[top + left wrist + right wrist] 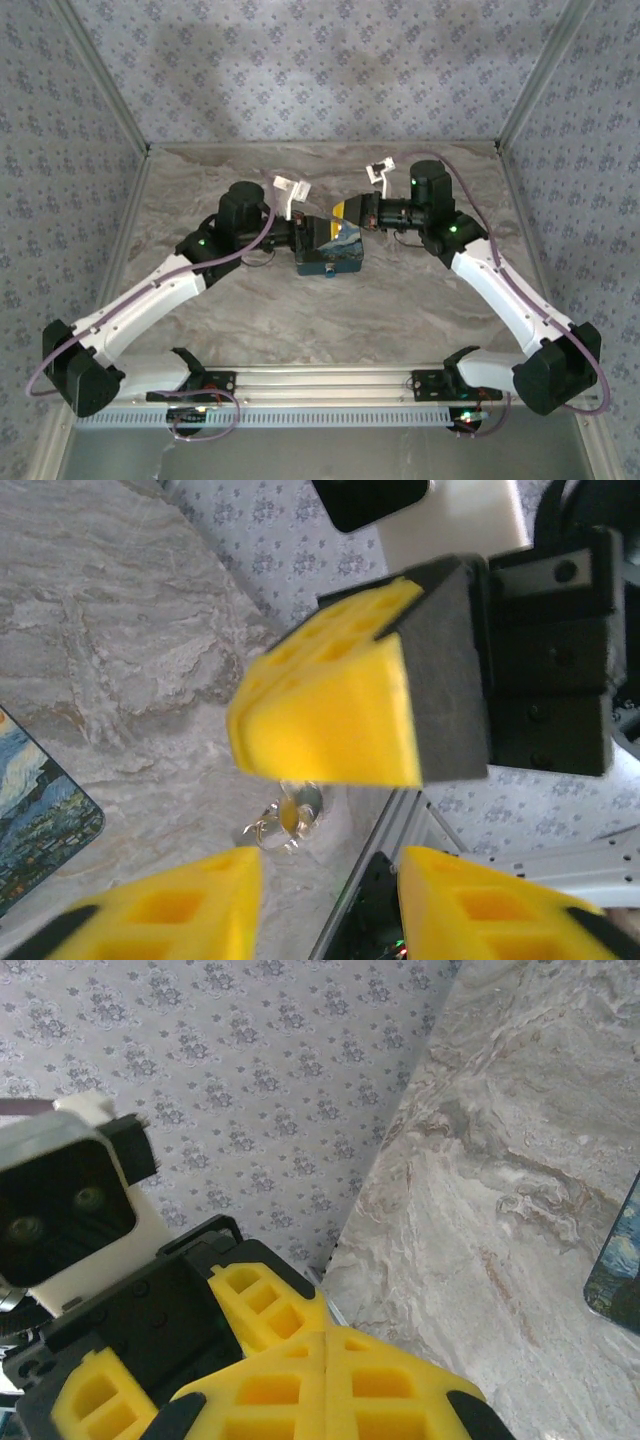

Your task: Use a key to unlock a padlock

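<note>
The two arms are meeting over the middle of the counter (400, 310), hand to hand. The right hand (347, 211) is pressing its yellow fingers (270, 1390) flat together, tips touching and no gap showing between them. The left hand (325, 880) is facing it, just beside those tips, and is holding its own fingers (170, 900) apart with nothing between them.

Just beneath the right hand's fingertips a small shiny metal ring (285, 815) with a brass-coloured bit in it is hanging high over the counter. I cannot tell whether it is the key or part of the padlock.

Below both hands a blue case (330, 255) with a swirly night-sky picture on its lid is lying flat on the counter.
</note>
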